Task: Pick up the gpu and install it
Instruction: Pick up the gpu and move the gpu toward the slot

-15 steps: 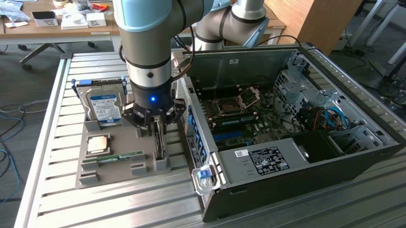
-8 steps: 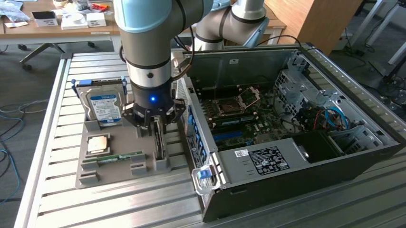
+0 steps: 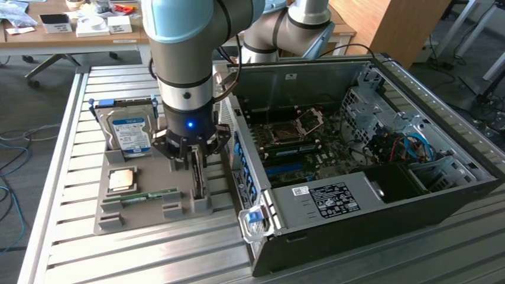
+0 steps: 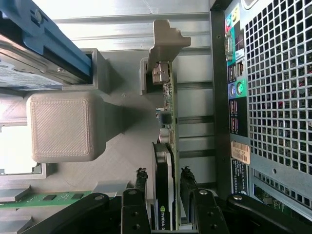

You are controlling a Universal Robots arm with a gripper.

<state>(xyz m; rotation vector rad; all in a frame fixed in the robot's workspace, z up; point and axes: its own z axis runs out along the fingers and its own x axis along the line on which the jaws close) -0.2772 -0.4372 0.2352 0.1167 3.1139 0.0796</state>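
The gpu stands on edge in a slot of the grey holder, beside the open computer case. In the wrist view the gpu is a thin dark card with a silvery bracket at its far end. My gripper is lowered straight over it. Its two black fingers straddle the card, one on each side. A small gap shows between each pad and the board, so the gripper is open around the card.
A hard drive with a blue-white label, a CPU and a green memory stick share the holder. The case's perforated rear wall is close beside the card. The motherboard lies exposed inside the case.
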